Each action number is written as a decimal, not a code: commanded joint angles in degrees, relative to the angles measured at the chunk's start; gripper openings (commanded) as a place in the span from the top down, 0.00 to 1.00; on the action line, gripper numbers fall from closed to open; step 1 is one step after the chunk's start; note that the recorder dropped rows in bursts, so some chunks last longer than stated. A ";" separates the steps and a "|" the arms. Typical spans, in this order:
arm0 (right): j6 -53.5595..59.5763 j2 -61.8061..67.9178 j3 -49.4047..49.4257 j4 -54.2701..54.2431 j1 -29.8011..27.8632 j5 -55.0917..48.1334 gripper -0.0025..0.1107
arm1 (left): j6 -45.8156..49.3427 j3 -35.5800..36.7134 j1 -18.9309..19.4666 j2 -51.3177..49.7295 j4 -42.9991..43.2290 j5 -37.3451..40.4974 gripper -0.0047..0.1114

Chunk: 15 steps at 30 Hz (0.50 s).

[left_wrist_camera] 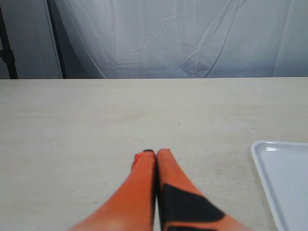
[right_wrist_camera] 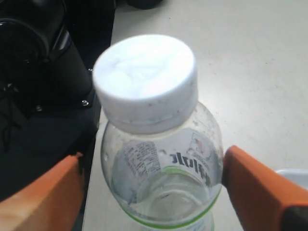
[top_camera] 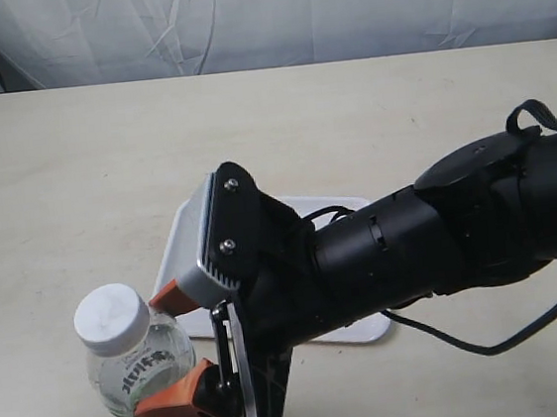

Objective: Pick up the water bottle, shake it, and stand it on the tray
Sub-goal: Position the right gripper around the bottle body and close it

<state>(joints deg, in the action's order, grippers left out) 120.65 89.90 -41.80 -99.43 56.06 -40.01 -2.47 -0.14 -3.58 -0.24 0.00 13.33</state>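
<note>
We see a broad beige desk (top_camera: 77, 190) with a flat white rectangular plastic tray (top_camera: 187, 240) mid-desk. Our right tool (top_camera: 176, 356) grips the small clear white-capped water bottle (top_camera: 135, 358) at near left, beside the tray. Our left tool (left_wrist_camera: 156, 153) is pinched closed, holding nothing.

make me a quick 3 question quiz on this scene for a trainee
1. True or false: the bottle is standing on the tray.
2. Which gripper has its fingers on either side of the bottle? A) left B) right C) both
3. Fill in: the bottle's cap is ____ in colour.

Key:
1. False. It sits between the right gripper's fingers, off the tray's near corner in the exterior view.
2. B. The left gripper is shut over bare table.
3. White.
</note>
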 commanded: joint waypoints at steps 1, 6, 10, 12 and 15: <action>0.23 0.00 -0.30 -0.51 -0.03 -0.21 0.30 | -0.01 0.14 0.03 0.24 0.00 -0.06 0.96; 0.23 0.00 -0.30 -0.51 -0.03 -2.62 0.30 | -0.01 0.14 0.03 0.24 0.00 -0.06 0.96; 0.04 0.00 -0.30 -0.51 -0.03 -3.19 0.30 | -0.01 0.14 0.03 0.24 0.00 -0.06 0.96; -0.70 0.00 -0.30 -0.51 -0.03 -1.07 0.30 | -0.01 0.14 0.03 0.24 0.00 -0.06 0.96; -0.59 0.00 -0.30 -0.51 -0.03 2.78 0.30 | -0.01 0.14 0.03 0.24 0.00 -0.06 0.96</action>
<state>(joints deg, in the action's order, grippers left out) 120.19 89.90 -41.80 -99.56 56.06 -40.17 -2.47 -0.14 -3.58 -0.24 0.00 13.33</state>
